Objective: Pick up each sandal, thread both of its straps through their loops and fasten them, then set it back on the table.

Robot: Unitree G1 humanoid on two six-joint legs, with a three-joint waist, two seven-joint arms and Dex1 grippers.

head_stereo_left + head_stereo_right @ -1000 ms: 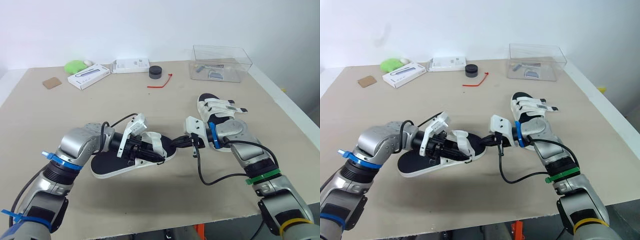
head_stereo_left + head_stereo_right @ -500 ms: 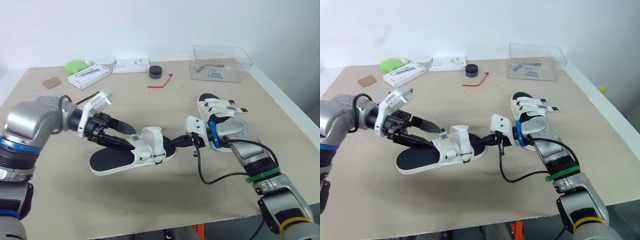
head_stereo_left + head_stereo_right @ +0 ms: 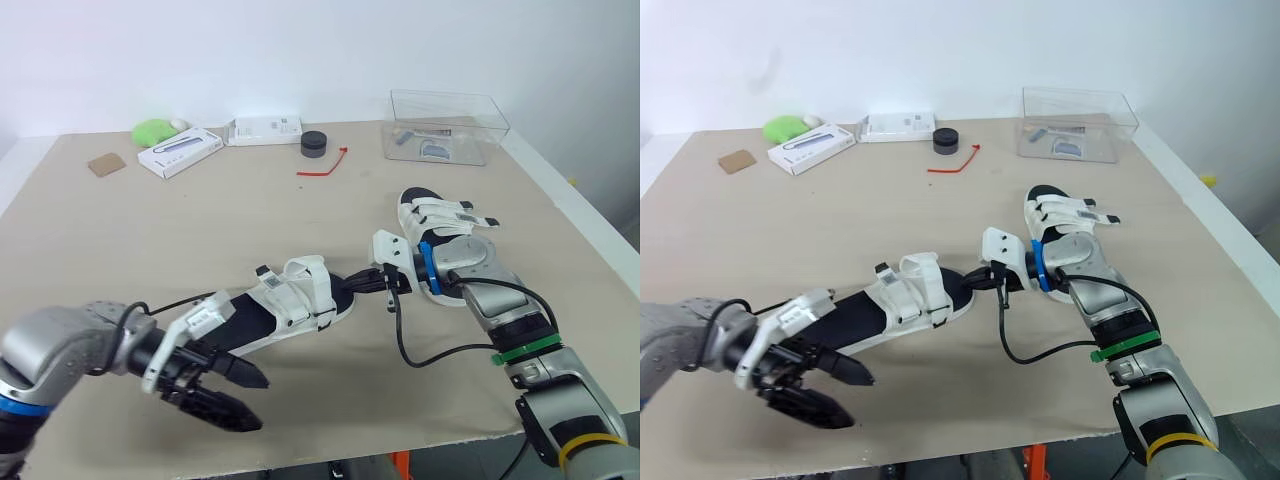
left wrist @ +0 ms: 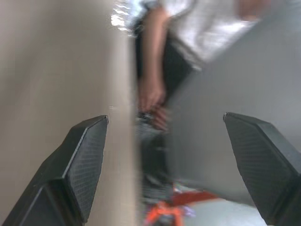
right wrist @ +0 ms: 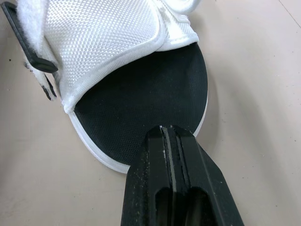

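A white sandal with a black sole [image 3: 285, 303] lies flat mid-table, its straps [image 3: 305, 290] across the upper. My right gripper [image 3: 349, 285] is shut, its tips [image 5: 168, 134] resting on the sole's toe edge, with nothing between the fingers. Near the table's front edge, below and to the left of the sandal's heel, my left gripper [image 3: 260, 404] is open and holds nothing; its fingers [image 4: 84, 160] stand wide apart. A second white sandal [image 3: 436, 222] with its straps across the top lies behind my right forearm.
At the back stand a clear plastic box [image 3: 446, 126], a black puck [image 3: 314, 144], a red tie [image 3: 322, 166], two white boxes [image 3: 178, 153] [image 3: 266, 130], a green object [image 3: 152, 132] and a brown card [image 3: 100, 165]. A person stands past the front edge in the left wrist view.
My left gripper has let go of the sandal's straps, opened and swung back to the front edge. The sandal now lies flat. My right gripper stays at the toe.
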